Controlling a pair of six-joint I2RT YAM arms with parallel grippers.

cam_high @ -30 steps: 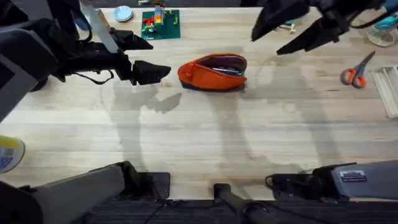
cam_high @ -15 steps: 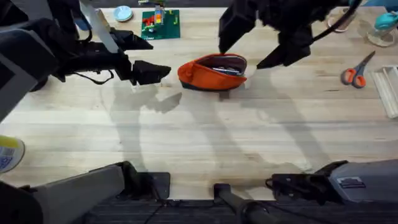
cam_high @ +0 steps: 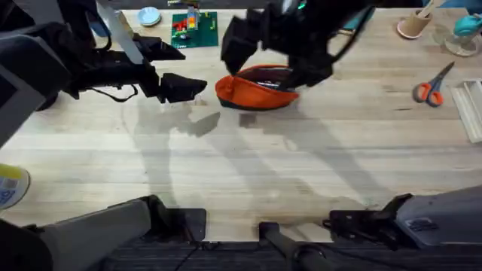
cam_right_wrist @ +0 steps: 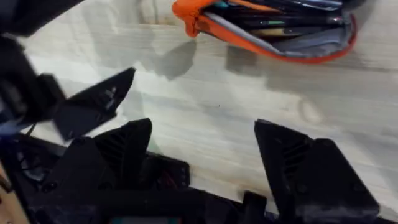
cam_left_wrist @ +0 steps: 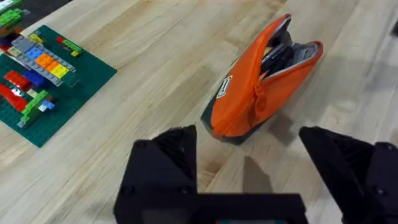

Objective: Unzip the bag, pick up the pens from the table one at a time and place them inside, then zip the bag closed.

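The orange bag (cam_high: 252, 90) lies on the table (cam_high: 248, 173) at the back middle, its zipper open. Dark pens (cam_right_wrist: 280, 11) lie inside it, seen through the open mouth (cam_left_wrist: 278, 51). My right gripper (cam_high: 275, 62) hangs open above the bag, one finger on each side, with nothing between them. In the right wrist view the bag (cam_right_wrist: 273, 38) sits ahead of the open fingers (cam_right_wrist: 292, 155). My left gripper (cam_high: 179, 69) stands open just left of the bag, holding nothing. The bag's zipper end (cam_left_wrist: 256, 99) faces the left gripper (cam_left_wrist: 249, 177).
A green brick plate (cam_high: 194, 28) with coloured bricks lies at the back left, also in the left wrist view (cam_left_wrist: 43, 74). Orange-handled scissors (cam_high: 431, 89) and a white tray (cam_high: 473, 105) are at the right. A cup (cam_high: 413, 24) stands at the back right.
My right arm has swung from the back right leftward, and its open gripper now hangs over the bag. The left arm and the bag have not moved.
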